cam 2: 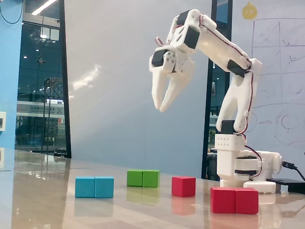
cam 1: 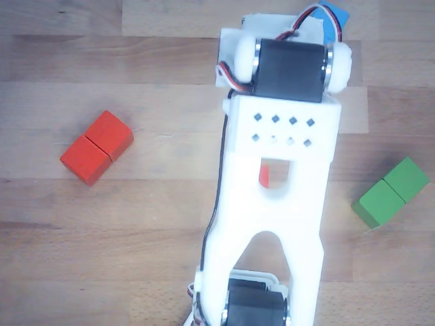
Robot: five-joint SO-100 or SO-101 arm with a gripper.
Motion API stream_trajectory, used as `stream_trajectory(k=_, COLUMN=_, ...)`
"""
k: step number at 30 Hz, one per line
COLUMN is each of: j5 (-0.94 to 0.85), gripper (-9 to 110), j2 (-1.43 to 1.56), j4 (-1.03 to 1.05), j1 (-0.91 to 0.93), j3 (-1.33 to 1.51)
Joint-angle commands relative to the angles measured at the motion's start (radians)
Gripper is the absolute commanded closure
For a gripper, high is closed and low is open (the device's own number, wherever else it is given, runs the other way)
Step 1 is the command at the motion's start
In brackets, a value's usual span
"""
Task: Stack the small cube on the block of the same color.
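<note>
From where I stood, the gripper (cam 2: 160,106) hung high in the upper middle of the fixed view, its two fingers pointing down and closed, holding nothing. The small cube (cam 2: 183,186) sat on the bench (cam 2: 57,205) well below it and slightly to the right in that view — so the move to come looked to me like mostly a descent, with a small shift rightward. The block (cam 2: 234,200) lay just right of the cube and nearer the camera, its long axis running across the frame, seam in the middle, close in front of the arm's base (cam 2: 240,174). In the other view the block (cam 1: 96,147) showed at centre left, lying diagonally, while the arm covered most of the cube, leaving only a red sliver (cam 1: 264,175) in a slot. The green block (cam 2: 143,178) and blue block (cam 2: 94,186) lay off to the left in the fixed view, apart from the cube — room enough, I judged, for the fingers to come down on either side.
</note>
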Motion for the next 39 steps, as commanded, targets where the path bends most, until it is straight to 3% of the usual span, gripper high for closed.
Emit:
stream_trajectory(k=1, j5=-0.051, gripper=101, j2=-0.021, j4=0.029, j1=0.008, j3=-0.028)
stream_trajectory(k=9, j5=-0.213, gripper=101, j2=0.012, j4=0.028, j1=0.011, j3=0.201)
stream_trajectory(k=16, j5=-0.245, gripper=101, j2=0.127, j4=0.025, j1=0.011, j3=0.430)
stream_trajectory(k=28, j5=-0.249, gripper=101, j2=0.140, j4=-0.032, j1=0.011, j3=0.474)
stream_trajectory(k=39, j5=-0.341, gripper=90, j2=0.092, j4=-0.222, j1=0.020, j3=0.637)
